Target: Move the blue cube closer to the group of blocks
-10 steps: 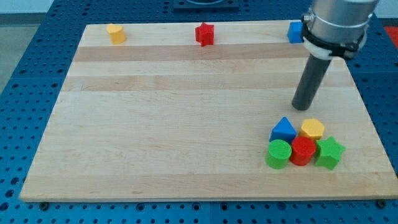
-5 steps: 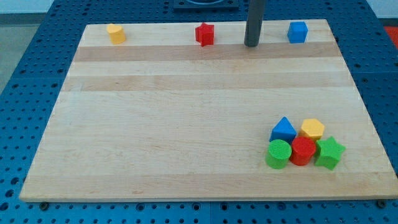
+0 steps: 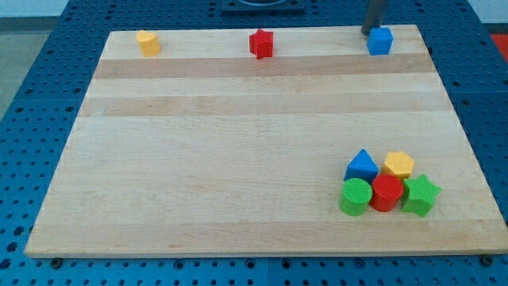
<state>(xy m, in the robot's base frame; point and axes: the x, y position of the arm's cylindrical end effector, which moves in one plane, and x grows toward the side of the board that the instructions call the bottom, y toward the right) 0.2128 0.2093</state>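
My tip (image 3: 371,31), the lower end of the straight dark rod, stands at the far edge of the pale wooden counter (image 3: 238,151), near the view's top right corner. There is no gripper on this arm, so nothing opens or closes; the rod grips nothing. The small blue plastic cube (image 3: 380,40) sits just to the view's right of my tip and slightly below it, close enough that I cannot tell whether they touch. Along the same top edge, well away to the view's left of my tip, is the red star-shaped block (image 3: 261,43), and further left still the yellow block (image 3: 147,42), whose shape is hard to make out. The group of blocks lies far below my tip, toward the view's bottom right: a blue triangular block (image 3: 361,166) beside a yellow hexagonal block (image 3: 398,164), and in front of them a green cylinder (image 3: 355,196), a red cylinder (image 3: 386,192) and a green star block (image 3: 421,195), all packed together
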